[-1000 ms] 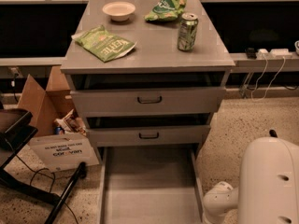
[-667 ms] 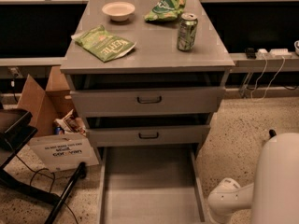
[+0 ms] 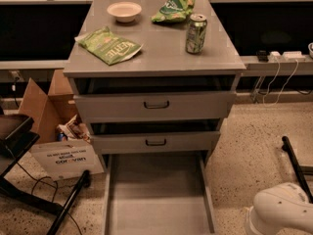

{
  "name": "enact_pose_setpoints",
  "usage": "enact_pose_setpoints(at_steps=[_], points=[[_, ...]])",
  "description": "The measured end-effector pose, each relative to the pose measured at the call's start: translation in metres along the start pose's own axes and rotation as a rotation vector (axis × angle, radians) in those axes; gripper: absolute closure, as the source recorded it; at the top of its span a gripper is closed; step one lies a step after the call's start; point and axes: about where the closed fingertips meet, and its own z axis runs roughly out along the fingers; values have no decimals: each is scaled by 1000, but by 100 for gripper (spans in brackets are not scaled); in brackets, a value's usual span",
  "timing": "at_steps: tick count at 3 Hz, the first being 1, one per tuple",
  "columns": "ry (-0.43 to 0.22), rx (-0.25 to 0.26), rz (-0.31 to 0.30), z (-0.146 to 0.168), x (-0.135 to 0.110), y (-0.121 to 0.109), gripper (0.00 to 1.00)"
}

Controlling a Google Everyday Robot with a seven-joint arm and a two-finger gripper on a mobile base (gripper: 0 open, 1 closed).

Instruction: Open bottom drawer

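I see the bottom drawer (image 3: 159, 192) pulled far out toward me, its grey tray bare and its front past the lower edge of the view. Above it sit the middle drawer (image 3: 195, 142) and the top drawer (image 3: 195, 105). On the cabinet top (image 3: 161, 58), a bowl (image 3: 124, 11) sits at the back left, a can (image 3: 196, 33) near the right edge and a green bag (image 3: 110, 45) at the left edge. My white arm (image 3: 281, 209) shows at the lower right corner. The gripper is out of view, so I cannot tell its state.

The tabletop (image 3: 161, 62) holds a bowl (image 3: 124, 11) back-left, a bag (image 3: 175, 8) back-right, a can (image 3: 196, 33) before it, and a second bag (image 3: 108, 45) at the left edge. The bottom drawer (image 3: 156, 195) extends forward beneath. The gripper lies unseen beyond the arm (image 3: 281, 212), lower right.
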Motion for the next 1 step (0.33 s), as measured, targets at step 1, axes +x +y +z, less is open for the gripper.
enact_pose_setpoints(at_steps=[1], points=[[-20, 64, -48, -34, 2, -3, 0]])
